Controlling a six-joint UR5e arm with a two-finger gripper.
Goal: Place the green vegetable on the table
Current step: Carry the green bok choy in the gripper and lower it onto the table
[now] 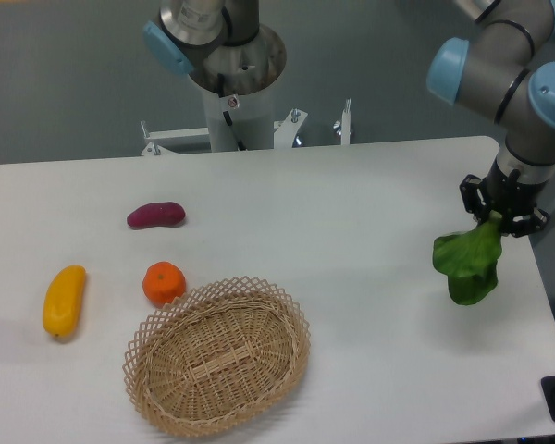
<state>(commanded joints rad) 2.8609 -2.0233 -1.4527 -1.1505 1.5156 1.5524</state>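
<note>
The green vegetable [468, 264] hangs leaf-down at the right side of the white table [351, 203], its pale stalk end up between the fingers. My gripper [496, 220] is shut on that stalk end, pointing down from the arm at the upper right. The leaf's lower tip is close to the tabletop; whether it touches I cannot tell.
An oval wicker basket [217, 355] sits at the front centre. Left of it lie an orange fruit [164, 283], a yellow elongated fruit [64, 301] and a purple sweet potato [155, 215]. The robot base column [233, 83] stands behind the table. The table's right edge runs just beyond the vegetable.
</note>
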